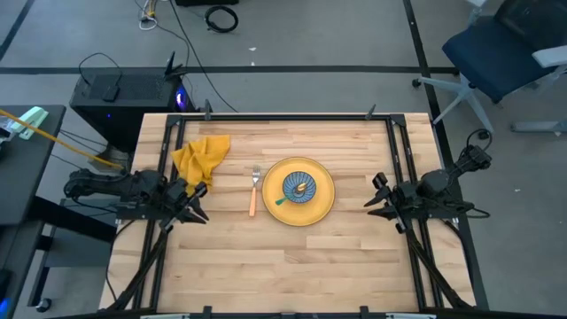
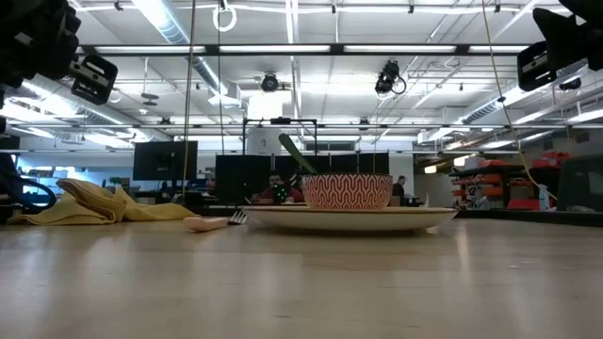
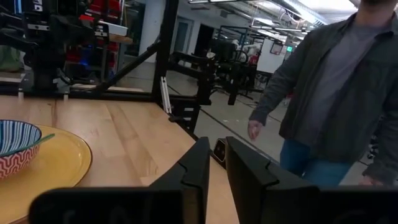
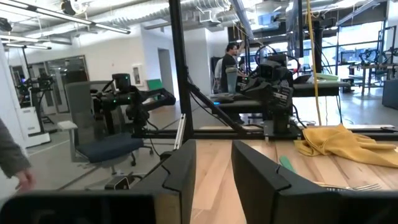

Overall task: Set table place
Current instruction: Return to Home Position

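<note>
On the light wooden table (image 1: 266,266) a yellow plate (image 1: 321,206) lies flat mid-table. It carries a blue-lined, red-patterned bowl (image 2: 347,191) with a green spoon (image 2: 295,153) leaning on the bowl's rim. A fork (image 1: 254,190) with an orange handle lies flat just left of the plate. A crumpled yellow napkin (image 1: 202,158) lies farther left and back. My left gripper (image 1: 200,204) hovers at the left side beside the napkin, fingers a narrow gap apart, empty. My right gripper (image 1: 372,197) hovers right of the plate, slightly open, empty.
A black metal frame (image 1: 399,151) borders the tabletop. A person (image 3: 336,93) stands beyond the table's edge, and a hand (image 4: 22,177) shows in the right wrist view. A black desk (image 1: 27,177) is at left and a blue office chair (image 1: 505,44) at back right.
</note>
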Motion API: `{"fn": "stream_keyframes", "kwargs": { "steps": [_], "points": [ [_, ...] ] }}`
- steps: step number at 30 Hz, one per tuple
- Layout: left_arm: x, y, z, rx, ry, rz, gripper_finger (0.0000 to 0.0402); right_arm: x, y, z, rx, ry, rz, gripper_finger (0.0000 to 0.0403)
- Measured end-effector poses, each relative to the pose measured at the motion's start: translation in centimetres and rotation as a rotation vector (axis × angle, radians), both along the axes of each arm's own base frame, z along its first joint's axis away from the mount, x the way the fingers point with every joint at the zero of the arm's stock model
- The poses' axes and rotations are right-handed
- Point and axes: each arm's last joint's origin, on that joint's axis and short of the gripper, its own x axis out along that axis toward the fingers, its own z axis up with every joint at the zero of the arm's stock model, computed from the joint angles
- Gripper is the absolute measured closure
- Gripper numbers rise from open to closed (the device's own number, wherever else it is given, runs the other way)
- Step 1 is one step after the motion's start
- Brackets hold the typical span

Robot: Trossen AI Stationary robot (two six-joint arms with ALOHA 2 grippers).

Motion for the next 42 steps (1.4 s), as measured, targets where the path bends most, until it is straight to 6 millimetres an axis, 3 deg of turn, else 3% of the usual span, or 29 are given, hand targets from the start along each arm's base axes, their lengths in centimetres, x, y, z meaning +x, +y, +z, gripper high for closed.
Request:
{"fn": "stream_keyframes", "kwargs": {
  "steps": [42],
  "points": [
    [0.00,0.00,0.02,0.000,-0.002,0.000,0.0341,0.00,0.00,0.00,0.000,0.000,0.000,0.0293]
  ]
}}
